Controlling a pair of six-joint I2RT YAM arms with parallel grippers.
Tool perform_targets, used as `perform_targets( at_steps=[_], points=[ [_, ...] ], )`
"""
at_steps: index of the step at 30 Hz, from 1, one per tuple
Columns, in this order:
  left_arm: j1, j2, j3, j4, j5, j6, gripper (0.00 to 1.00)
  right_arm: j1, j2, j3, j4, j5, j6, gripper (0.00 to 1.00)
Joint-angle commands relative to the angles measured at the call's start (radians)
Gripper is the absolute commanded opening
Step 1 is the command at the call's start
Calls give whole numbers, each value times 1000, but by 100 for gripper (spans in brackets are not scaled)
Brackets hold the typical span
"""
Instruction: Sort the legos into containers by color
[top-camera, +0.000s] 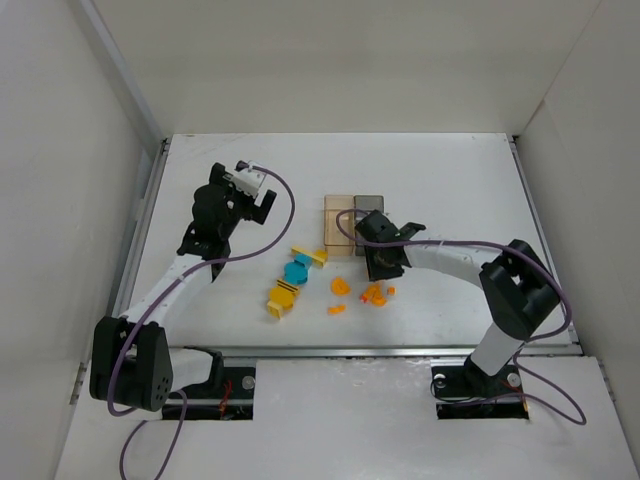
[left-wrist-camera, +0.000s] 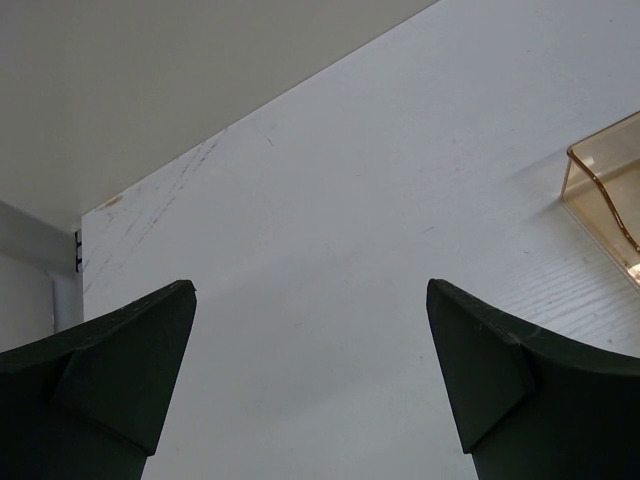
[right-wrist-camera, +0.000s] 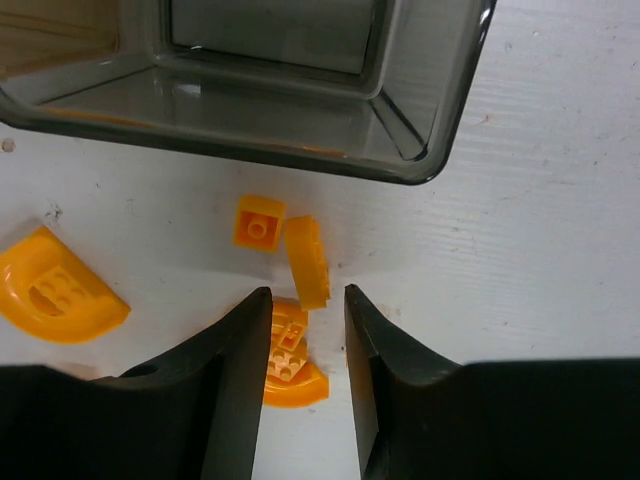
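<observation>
The containers stand mid-table as a pair: an amber box (top-camera: 338, 220) and a smoky grey box (top-camera: 370, 206). Orange legos (top-camera: 377, 293) lie in front of the grey box, with two more further left (top-camera: 341, 287). Yellow striped legos (top-camera: 308, 256) and a teal lego (top-camera: 297, 270) lie further left still. My right gripper (top-camera: 380, 265) is closing just above the orange cluster. In the right wrist view the right gripper (right-wrist-camera: 305, 292) has a rounded orange piece (right-wrist-camera: 290, 365) between its fingers, a curved piece (right-wrist-camera: 308, 262) and a square one (right-wrist-camera: 258, 222) at its tips, and the grey box's rim (right-wrist-camera: 250, 145) beyond. My left gripper (top-camera: 255, 200) is open and empty, and it also shows in the left wrist view (left-wrist-camera: 310, 290).
White walls enclose the table on three sides. A half-round orange piece (right-wrist-camera: 55, 290) lies left of my right fingers. The amber box's corner (left-wrist-camera: 610, 190) shows at the right edge of the left wrist view. A second yellow striped piece (top-camera: 281, 296) lies nearest the front edge.
</observation>
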Motion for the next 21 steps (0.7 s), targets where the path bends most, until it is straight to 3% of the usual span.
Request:
perform_targets(
  at_steps=[1,4,7,8,10,13,19,21],
  points=[
    [-4,-33,-3,11,8,-15,99,9,23,10,35,39,1,41],
    [-4,-33,-3,11,8,-15,99,9,60,22,45,48,-25,38],
    [-4,-33,-3,11,8,-15,99,9,83,33,55,48,-39,19],
    [-4,-33,-3,11,8,-15,99,9,83,33,55,48,-48,8],
    [-4,-33,-3,11,8,-15,99,9,83,33,55,57,-48,0],
    [-4,-33,-3,11,8,-15,99,9,45,33,55,42,-83,0],
    [-4,-33,-3,-9,8,-15,99,66,-185,56,21,-52,-218,0],
    [-4,-33,-3,-9,20,-15,99,66,-266,85,99,-90,-241,0]
  ],
)
